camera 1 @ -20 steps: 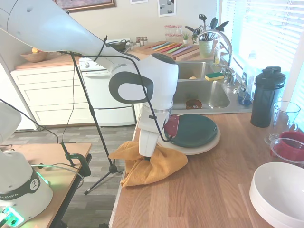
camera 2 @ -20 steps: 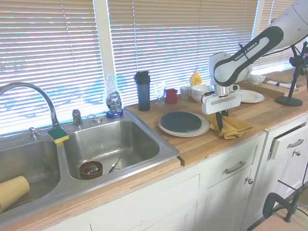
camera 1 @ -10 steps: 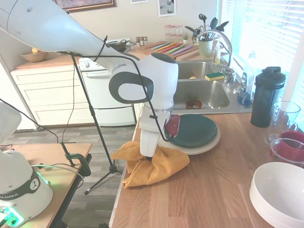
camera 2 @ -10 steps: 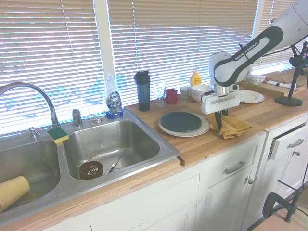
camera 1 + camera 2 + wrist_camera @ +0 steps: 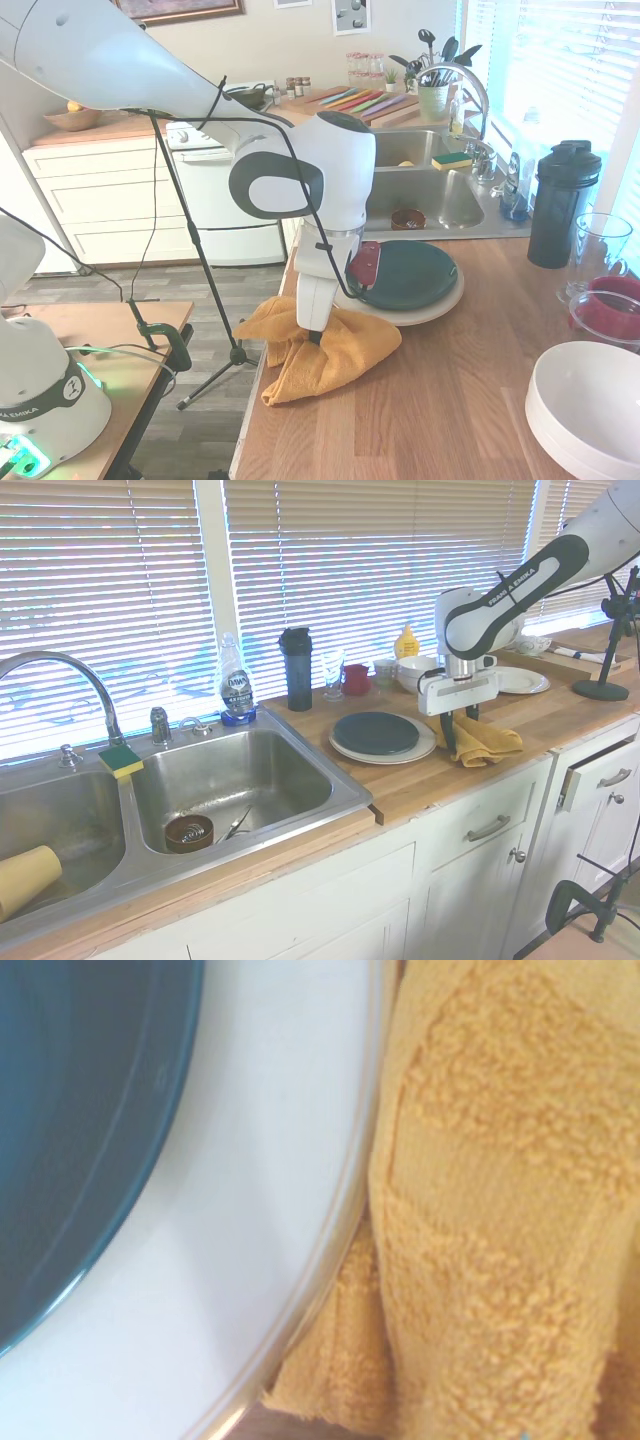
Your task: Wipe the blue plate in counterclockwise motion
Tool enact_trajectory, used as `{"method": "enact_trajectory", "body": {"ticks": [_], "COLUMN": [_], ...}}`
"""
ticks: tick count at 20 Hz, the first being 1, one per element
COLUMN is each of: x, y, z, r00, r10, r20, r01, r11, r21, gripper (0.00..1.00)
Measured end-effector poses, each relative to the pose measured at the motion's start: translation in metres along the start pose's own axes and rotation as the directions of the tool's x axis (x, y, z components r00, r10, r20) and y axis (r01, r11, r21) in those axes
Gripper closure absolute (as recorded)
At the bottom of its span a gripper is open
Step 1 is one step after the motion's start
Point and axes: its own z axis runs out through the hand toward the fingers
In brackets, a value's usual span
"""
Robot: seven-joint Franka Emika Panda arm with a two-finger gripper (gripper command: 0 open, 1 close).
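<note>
Step in hand: picking up the wiping cloth; wiping not yet begun. Countertop [image 5: 450, 400] carries the cream plate [image 5: 440, 300] near its sink-side edge, the blue plate [image 5: 412, 272] stacked on it. Yellow towel [image 5: 325, 350] lies at the front edge, touching the cream plate's rim. Gripper [image 5: 315, 335] is down in the towel, fingers apparently clenched on a fold. Next: lift, carry over the blue plate. White bowls [image 5: 590, 405] and red cup [image 5: 610, 305] stand close together.

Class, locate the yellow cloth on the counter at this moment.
In the first exterior view the yellow cloth lies bunched at the wooden counter's front edge, under the gripper, just beside the cream-white plate holding the blue plate.
</note>
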Motion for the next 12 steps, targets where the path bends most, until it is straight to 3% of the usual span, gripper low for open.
{"method": "enact_trajectory", "body": {"ticks": [12], "x": [0.0029], "y": [0.0015], "z": [-0.0004], "r00": [1.000], "r10": [0.006], "r20": [-0.001], "r01": [-0.006], "r11": [1.000], "r21": [0.004], "gripper": [0.00]}}
